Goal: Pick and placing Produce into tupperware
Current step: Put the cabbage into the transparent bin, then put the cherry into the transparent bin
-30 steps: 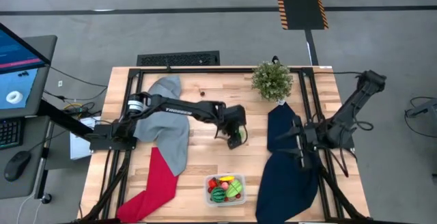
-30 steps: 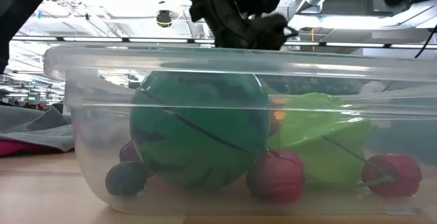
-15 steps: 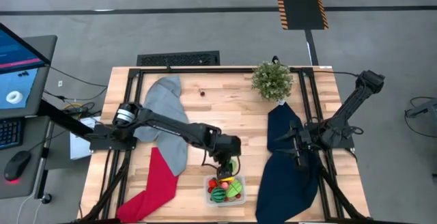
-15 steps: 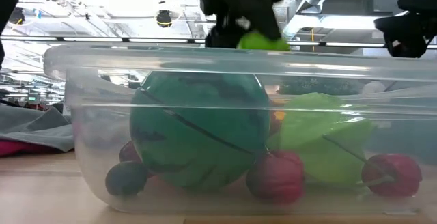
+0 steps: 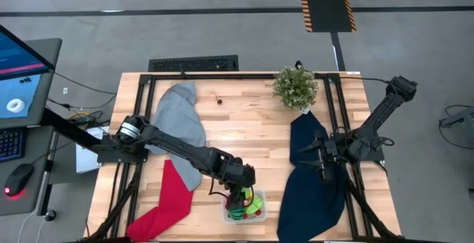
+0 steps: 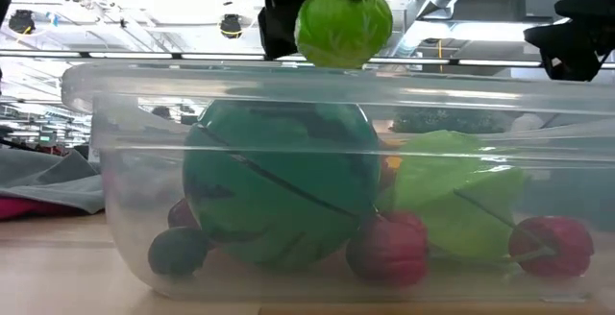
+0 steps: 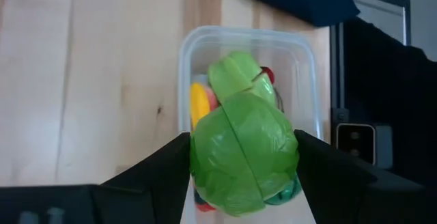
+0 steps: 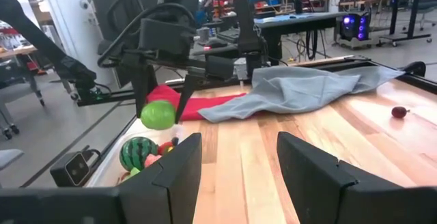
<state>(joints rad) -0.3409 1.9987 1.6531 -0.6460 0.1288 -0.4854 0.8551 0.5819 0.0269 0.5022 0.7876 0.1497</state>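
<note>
A bushy potted plant (image 5: 295, 86) is standing near the table's (image 5: 244, 124) far edge, toward the right corner; a grey cloth (image 5: 181, 124) is lying along the left side, a red cloth (image 5: 167, 202) is trailing off the near left corner; a dark navy cloth (image 5: 309, 176) is draping over the right side

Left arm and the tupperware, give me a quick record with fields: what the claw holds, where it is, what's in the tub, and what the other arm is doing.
left claw: shut on the light green cabbage
position: directly above the tupperware, cabbage not yet inside
tupperware contents: striped melon ball, green leafy piece, small red pieces
right claw: open, waiting over the navy cloth
stray item: one small red piece on the table's far side
</note>
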